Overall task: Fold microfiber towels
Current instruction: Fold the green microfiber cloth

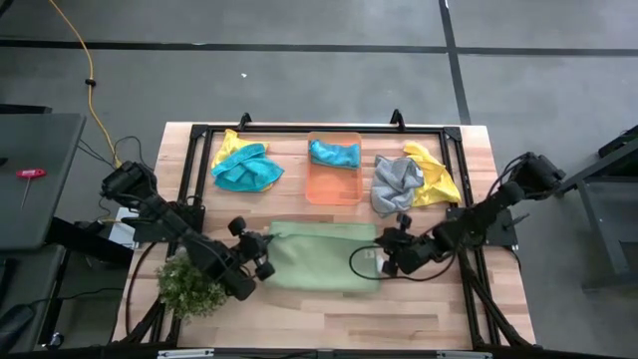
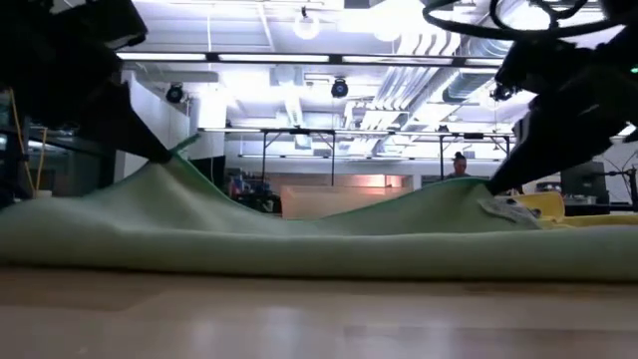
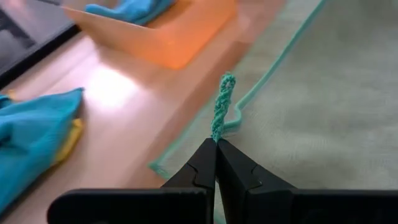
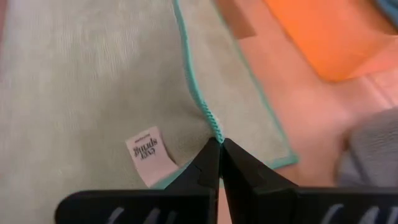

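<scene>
Now I have both sets of fingers pinched shut on the teal hem of the light green microfiber towel (image 1: 317, 257) lying mid-tabletop: left gripper (image 3: 216, 144) and right gripper (image 4: 220, 144) at opposite edges. Next, I'd lay the hem down and let go.

Taking the orange bin (image 1: 334, 179) as my mark, bare tabletop (image 1: 299, 150) lies open between it and the teal-and-yellow towel pile (image 1: 244, 168), and I could pass there. On the bin's other side the grey and yellow towels (image 1: 411, 181) crowd close, leaving what seems only a thin gap. Nearer me than the bin, the green towel (image 1: 319, 257) covers the middle, and the small plant (image 1: 187, 286) blocks the corner beyond it.
</scene>
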